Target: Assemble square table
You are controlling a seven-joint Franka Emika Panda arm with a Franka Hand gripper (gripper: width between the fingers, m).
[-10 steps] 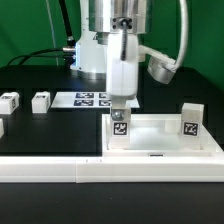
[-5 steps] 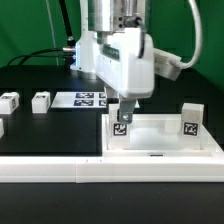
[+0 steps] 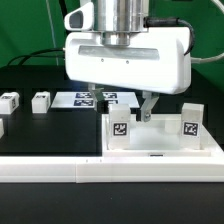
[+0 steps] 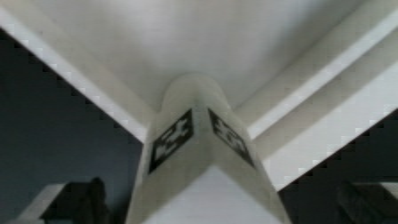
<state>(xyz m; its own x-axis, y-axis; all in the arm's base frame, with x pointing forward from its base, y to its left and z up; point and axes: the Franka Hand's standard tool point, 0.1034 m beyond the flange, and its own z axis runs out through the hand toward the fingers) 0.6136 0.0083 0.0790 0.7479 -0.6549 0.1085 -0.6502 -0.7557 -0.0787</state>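
The square table's white slab [image 3: 160, 137] lies at the front on the exterior view's right. One tagged white leg [image 3: 119, 128] stands upright at its near left corner and another leg [image 3: 191, 122] at its right corner. My gripper [image 3: 124, 108] hangs just above the left leg with the wide hand facing the camera. It is open, and one finger [image 3: 148, 108] stands apart to the leg's right. In the wrist view the leg [image 4: 196, 140] rises between the dark fingers [image 4: 80, 200] with gaps on both sides, and the slab [image 4: 267, 60] lies behind it.
Two loose tagged legs [image 3: 9, 101] [image 3: 40, 101] lie on the black board at the exterior view's left, with a third [image 3: 1, 127] at the frame edge. The marker board [image 3: 92, 98] lies behind the gripper. A long white rail [image 3: 60, 170] borders the front.
The hand has turned about its vertical axis from narrow side to broad side facing the camera. The fingers, first close on the left leg, now stand apart from it. The leg stays upright.
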